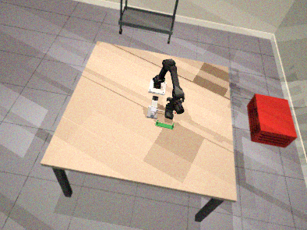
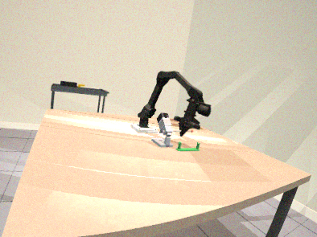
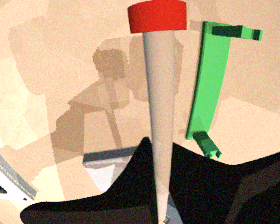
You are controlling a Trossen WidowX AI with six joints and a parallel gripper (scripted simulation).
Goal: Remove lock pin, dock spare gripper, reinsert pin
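A pin with a pale shaft and a red head (image 1: 175, 112) (image 2: 192, 131) (image 3: 157, 19) is held level, its head pointing away from the mount. My gripper (image 1: 168, 117) (image 2: 183, 133) (image 3: 161, 149) is shut on its shaft, above the table beside the mount. The grey mount (image 1: 151, 115) (image 2: 159, 142) (image 3: 107, 172) stands on the table. The grey spare gripper with a dark end (image 1: 154, 104) (image 2: 165, 125) appears to stand tilted up from the mount. The pin's far end points toward the mount; whether it touches or enters the socket cannot be told.
A green cradle (image 1: 165, 125) (image 2: 188, 149) (image 3: 207, 85) with two upright ends stands empty beside the mount. The arm's white base plate (image 1: 152, 91) (image 2: 138, 128) (image 3: 14, 181) is behind the mount. A red crate (image 1: 270, 118) and a dark shelf cart (image 1: 146, 20) (image 2: 80, 90) stand off the table.
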